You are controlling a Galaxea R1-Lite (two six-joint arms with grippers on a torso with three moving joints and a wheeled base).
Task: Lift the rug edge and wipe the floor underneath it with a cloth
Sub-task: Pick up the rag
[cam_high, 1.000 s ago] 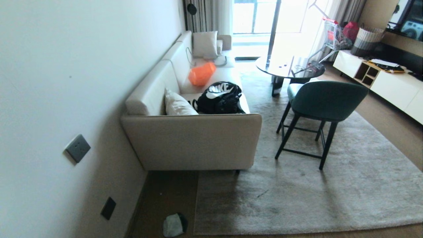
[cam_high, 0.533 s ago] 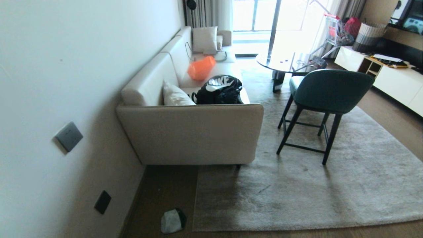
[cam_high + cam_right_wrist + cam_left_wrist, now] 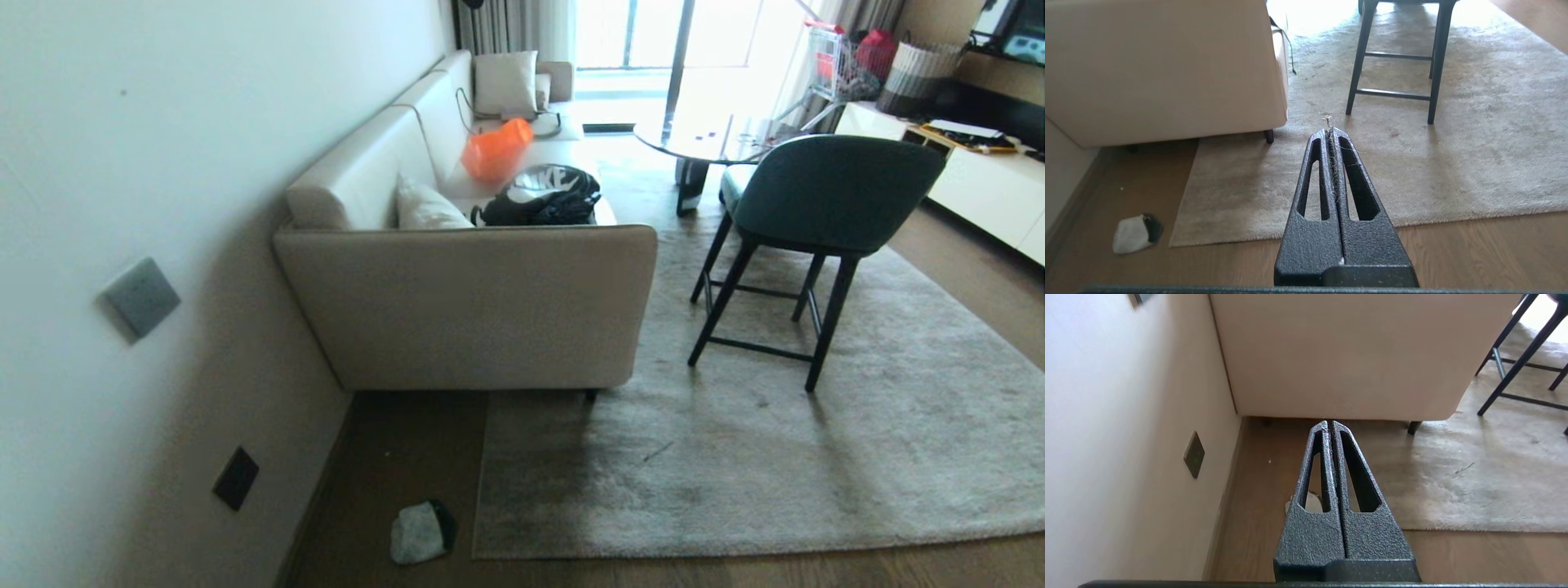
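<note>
From my seat I see the rug edge [image 3: 482,490] lying flat on the floor [image 3: 392,441], its square corner near the bottom of the head view, just in front of the beige sofa [image 3: 473,302]. The cloth [image 3: 416,532] sits crumpled on the bare floor in the strip between the wall [image 3: 122,163] and the rug's side border, close to the rug corner but not touching it, with a dark patch at one end. The sofa's end stands at the rug's back stretch, and a green chair [image 3: 824,196] has its dark legs planted on the rug farther in. Neither arm shows in the head view. My left pincer [image 3: 1329,424] is fully closed with nothing in it, hanging above the floor strip with the cloth partly showing through its finger slots. My right pincer [image 3: 1329,130] is likewise pressed shut; a few stray fibres cling along the seam at its tips, but it grips no object, and it hangs above the rug's front border.
</note>
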